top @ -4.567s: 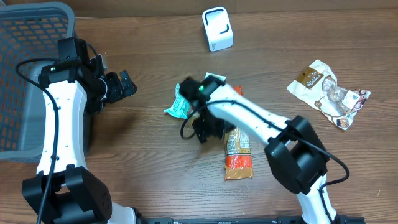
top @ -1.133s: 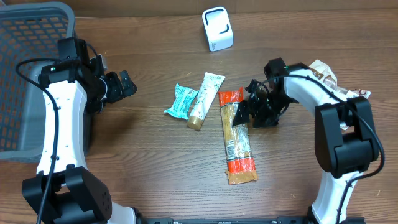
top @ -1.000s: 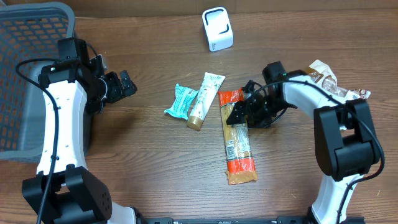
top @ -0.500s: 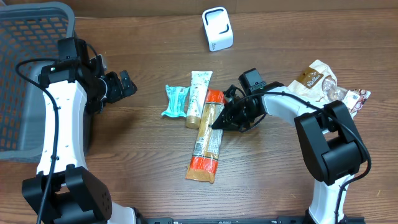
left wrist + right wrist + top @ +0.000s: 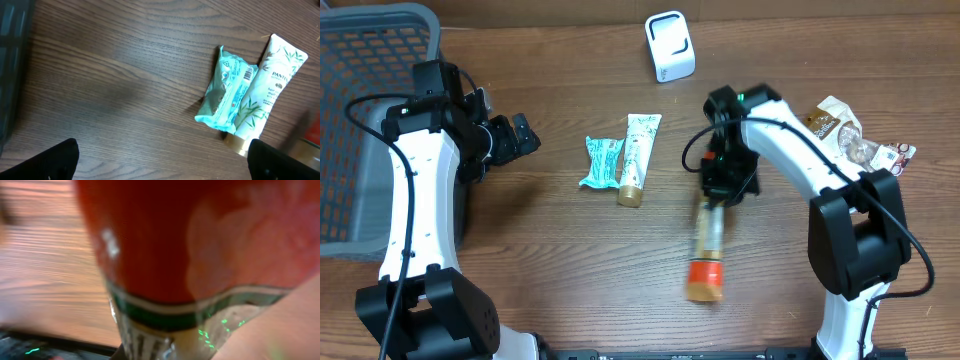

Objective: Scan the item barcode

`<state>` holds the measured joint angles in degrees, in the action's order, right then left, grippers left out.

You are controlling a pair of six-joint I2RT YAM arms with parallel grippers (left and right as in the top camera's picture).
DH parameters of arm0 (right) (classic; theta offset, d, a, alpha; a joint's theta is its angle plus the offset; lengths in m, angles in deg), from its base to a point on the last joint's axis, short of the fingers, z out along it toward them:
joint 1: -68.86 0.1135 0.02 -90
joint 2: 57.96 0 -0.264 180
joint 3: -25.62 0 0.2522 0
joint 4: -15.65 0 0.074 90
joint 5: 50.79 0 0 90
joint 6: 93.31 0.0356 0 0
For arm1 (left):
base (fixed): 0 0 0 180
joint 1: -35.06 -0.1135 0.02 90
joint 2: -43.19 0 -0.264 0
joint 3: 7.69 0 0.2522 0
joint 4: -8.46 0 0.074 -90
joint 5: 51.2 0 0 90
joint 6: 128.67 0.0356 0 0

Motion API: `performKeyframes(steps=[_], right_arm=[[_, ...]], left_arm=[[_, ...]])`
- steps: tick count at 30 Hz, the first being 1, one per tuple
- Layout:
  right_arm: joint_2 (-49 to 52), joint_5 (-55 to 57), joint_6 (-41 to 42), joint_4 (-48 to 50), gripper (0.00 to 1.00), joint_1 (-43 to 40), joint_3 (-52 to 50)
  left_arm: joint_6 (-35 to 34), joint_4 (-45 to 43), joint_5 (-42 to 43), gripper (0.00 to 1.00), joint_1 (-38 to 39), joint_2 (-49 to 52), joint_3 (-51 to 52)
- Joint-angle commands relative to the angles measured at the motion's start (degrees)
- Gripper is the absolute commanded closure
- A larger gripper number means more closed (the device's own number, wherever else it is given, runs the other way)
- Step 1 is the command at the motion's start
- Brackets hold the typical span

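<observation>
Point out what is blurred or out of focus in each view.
Overhead: the long orange packet is motion-smeared, the rest sharp. Right wrist: the packet fills the frame, too close, all soft. Left wrist: teal wrapper and tube crisp.

The left arm (image 5: pixel 415 190) runs along the table's left edge, its wrist bent toward the middle. The left gripper (image 5: pixel 510 125) has its jaws spread wide, and its fingertips (image 5: pixel 60 160) sit at the lower corners of its wrist view. The right arm (image 5: pixel 790 150) reaches from the near right corner toward the table's middle, wrist turned toward the near edge. The right gripper (image 5: pixel 722 190) is clamped on one end of a long packet (image 5: pixel 707 245).
</observation>
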<state>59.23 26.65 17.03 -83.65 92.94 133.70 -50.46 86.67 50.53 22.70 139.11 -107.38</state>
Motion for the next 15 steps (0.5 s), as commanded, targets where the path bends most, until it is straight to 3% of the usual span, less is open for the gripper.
performKeyframes(steps=[1,11,14,15], right_arm=[[-4.57,18.86,5.99,-6.71,0.96,2.08,7.56],[7.34,20.48,6.43,-7.52,0.95,5.31,7.87],[12.02,20.0,4.9,-3.96,0.77,6.71,7.87],[13.29,19.43,4.31,-2.75,0.61,7.1,7.87]], left_arm=[[1.07,-0.17,-0.13,0.01,0.39,0.31,-0.85],[1.07,-0.17,-0.13,0.0,0.39,0.31,-0.85],[1.07,-0.17,-0.13,0.0,0.39,0.31,-0.85],[1.07,-0.17,-0.13,0.0,0.39,0.31,-0.85]])
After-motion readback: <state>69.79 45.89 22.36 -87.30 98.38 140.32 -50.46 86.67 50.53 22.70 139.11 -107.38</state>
